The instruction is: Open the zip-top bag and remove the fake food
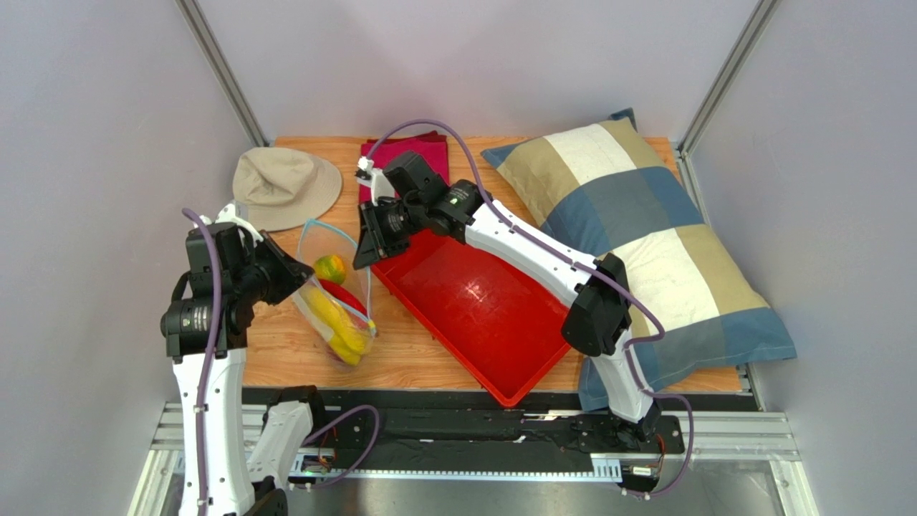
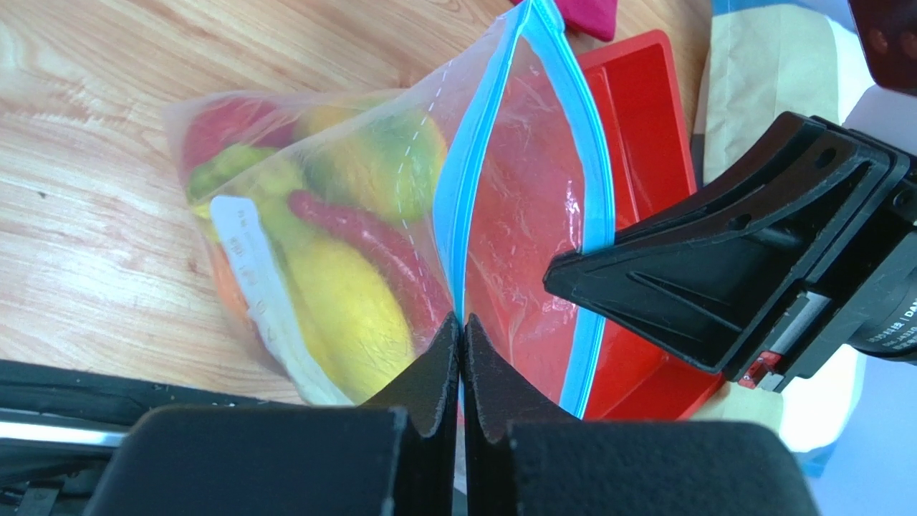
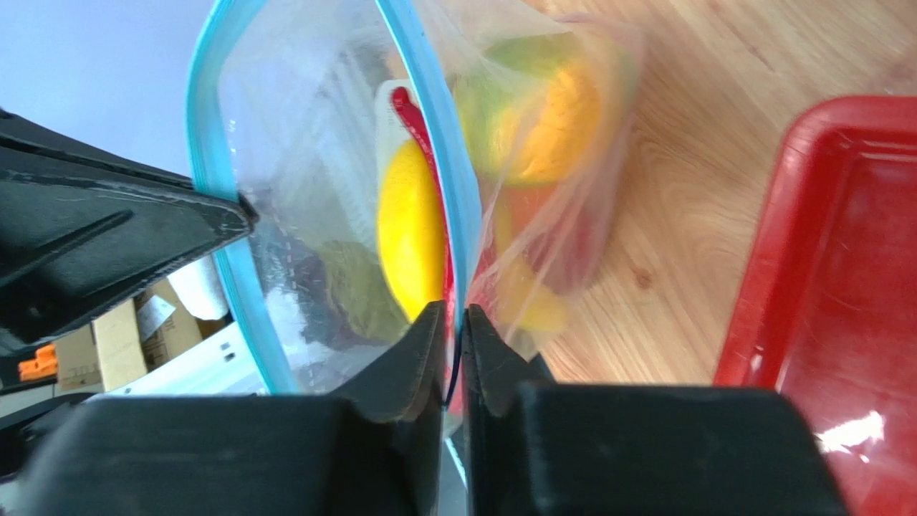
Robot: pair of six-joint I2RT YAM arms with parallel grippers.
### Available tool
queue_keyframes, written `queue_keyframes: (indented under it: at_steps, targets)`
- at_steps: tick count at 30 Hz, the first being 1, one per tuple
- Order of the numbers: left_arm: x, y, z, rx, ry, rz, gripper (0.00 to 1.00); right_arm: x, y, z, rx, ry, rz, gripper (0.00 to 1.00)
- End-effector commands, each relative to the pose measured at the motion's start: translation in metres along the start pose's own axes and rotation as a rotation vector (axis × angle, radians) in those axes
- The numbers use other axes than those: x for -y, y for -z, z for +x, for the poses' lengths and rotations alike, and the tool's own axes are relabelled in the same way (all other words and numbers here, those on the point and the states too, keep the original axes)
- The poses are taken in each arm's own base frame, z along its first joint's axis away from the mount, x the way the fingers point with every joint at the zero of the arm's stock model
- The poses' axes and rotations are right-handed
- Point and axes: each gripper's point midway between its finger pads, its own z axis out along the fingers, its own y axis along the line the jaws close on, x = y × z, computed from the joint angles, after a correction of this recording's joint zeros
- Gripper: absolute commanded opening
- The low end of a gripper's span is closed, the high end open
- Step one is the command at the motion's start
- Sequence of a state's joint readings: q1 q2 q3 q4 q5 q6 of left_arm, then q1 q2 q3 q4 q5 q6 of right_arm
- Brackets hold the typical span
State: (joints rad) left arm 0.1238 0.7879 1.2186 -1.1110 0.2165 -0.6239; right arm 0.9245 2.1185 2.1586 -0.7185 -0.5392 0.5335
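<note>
Both claws are clamped on the zip-top bag (image 1: 336, 306). The left claw (image 2: 463, 335) has its jaws pressed together on one lip of the mouth. The right claw (image 3: 453, 323) has its jaws nearly shut on the opposite lip. The blue zip strip (image 2: 465, 183) gapes wide between them.

The wooden table (image 1: 404, 353) fills the middle of the top view, boxed in by pale grey walls with metal posts at the far corners. A checked pillow (image 1: 646, 215) lies at right, its near corner hanging past the table edge. A red tray (image 1: 474, 306) sits angled at centre, partly under the right arm. A beige hat (image 1: 282, 185) lies at upper left, and a magenta cloth (image 1: 418, 145), mostly covered, lies beyond the tray.

The bag sits left of centre, just beside the tray. The fake food (image 1: 342, 326) is inside: a yellow banana bunch (image 2: 350, 306), a green-orange mango (image 2: 388, 161) and a slim red chilli (image 2: 371, 245). Red and orange shapes deeper in are blurred by crinkled plastic and cannot be told apart. A white label (image 2: 253, 269) shows on the bag's side.
</note>
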Motion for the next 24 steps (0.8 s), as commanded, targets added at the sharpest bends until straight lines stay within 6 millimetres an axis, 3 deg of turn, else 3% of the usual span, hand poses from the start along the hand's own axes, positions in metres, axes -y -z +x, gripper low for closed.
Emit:
queue_keyframes:
  at_steps: [1, 4, 7, 8, 14, 18, 22, 24]
  targets:
    - [0.012, -0.018, 0.003, -0.05, -0.002, 0.079, 0.0, 0.018, 0.027, 0.003, 0.006, 0.066, 0.11, 0.22]
    - [0.02, -0.029, 0.009, -0.098, -0.009, 0.139, 0.0, 0.032, 0.035, 0.009, -0.013, 0.101, 0.187, 0.4]
    - [0.03, -0.031, 0.005, -0.086, -0.018, 0.198, 0.0, 0.048, 0.05, 0.01, -0.051, 0.175, 0.309, 0.49]
    - [0.036, -0.03, 0.002, -0.075, -0.023, 0.225, 0.0, 0.038, 0.061, -0.006, -0.009, 0.229, 0.32, 0.52]
    - [0.048, -0.029, -0.004, -0.065, -0.011, 0.279, 0.0, -0.004, 0.077, -0.011, 0.053, 0.27, 0.274, 0.55]
    - [0.049, -0.028, -0.001, -0.072, 0.001, 0.29, 0.0, -0.013, 0.061, -0.001, 0.02, 0.239, 0.199, 0.39]
    - [0.048, -0.028, 0.001, -0.064, 0.011, 0.296, 0.0, -0.013, 0.026, 0.031, -0.095, 0.167, 0.102, 0.36]
    - [0.049, -0.027, 0.001, -0.064, 0.015, 0.302, 0.0, -0.008, 0.018, 0.037, -0.108, 0.142, 0.09, 0.35]
